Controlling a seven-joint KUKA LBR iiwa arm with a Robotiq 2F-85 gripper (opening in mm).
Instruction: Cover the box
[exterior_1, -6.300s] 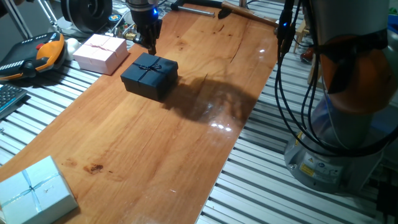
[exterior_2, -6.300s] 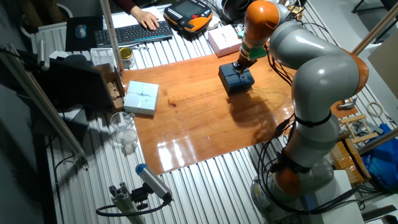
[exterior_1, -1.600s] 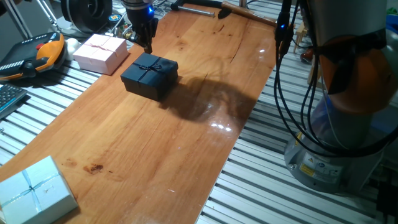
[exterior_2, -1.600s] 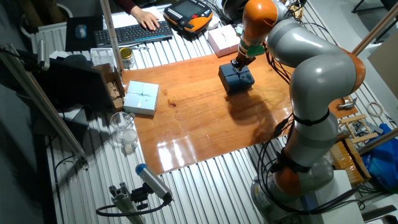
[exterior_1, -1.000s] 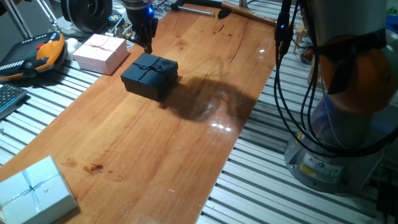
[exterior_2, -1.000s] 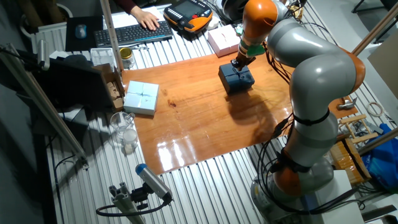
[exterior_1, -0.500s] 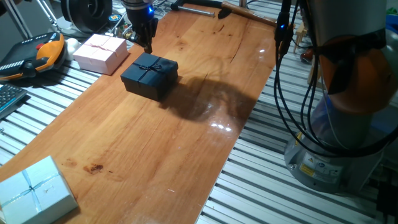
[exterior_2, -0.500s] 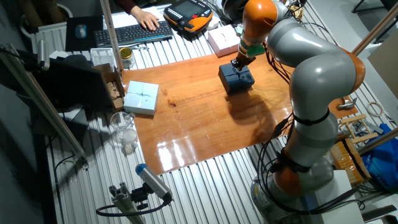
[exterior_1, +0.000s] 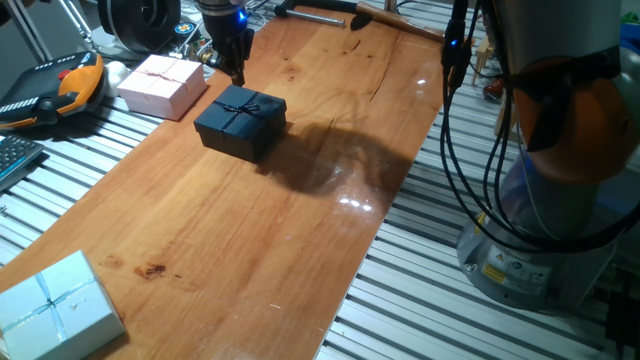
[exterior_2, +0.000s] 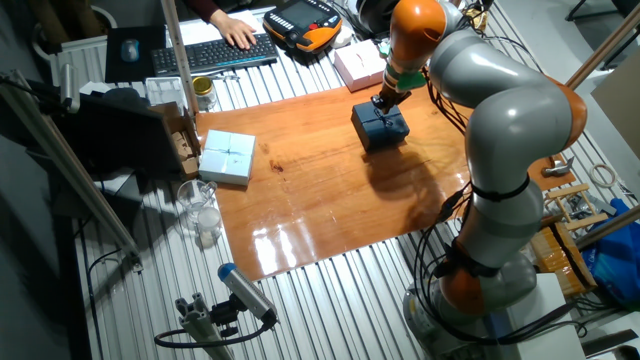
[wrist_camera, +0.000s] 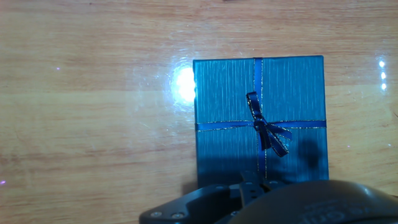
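Note:
The black box (exterior_1: 240, 123) stands on the wooden table (exterior_1: 300, 230) at the far left, closed by its lid with a dark ribbon and bow. It also shows in the other fixed view (exterior_2: 380, 125). In the hand view it (wrist_camera: 260, 118) looks blue, seen from above. My gripper (exterior_1: 238, 76) hangs just above the box's far edge, holding nothing; it also shows in the other fixed view (exterior_2: 383, 100). Its fingers look narrow and close together, and they are fully shut. The hand view shows only the dark housing at the bottom edge.
A pink ribboned box (exterior_1: 160, 85) sits left of the black box, off the wood. A pale blue ribboned box (exterior_1: 55, 305) lies at the near left corner. An orange teach pendant (exterior_1: 65, 85), a keyboard (exterior_2: 215, 52) with a person's hand (exterior_2: 235, 30), and a glass jar (exterior_2: 200, 212) lie around the table.
Since the oldest frames my gripper has shifted a little sideways. Nothing has moved over the last second.

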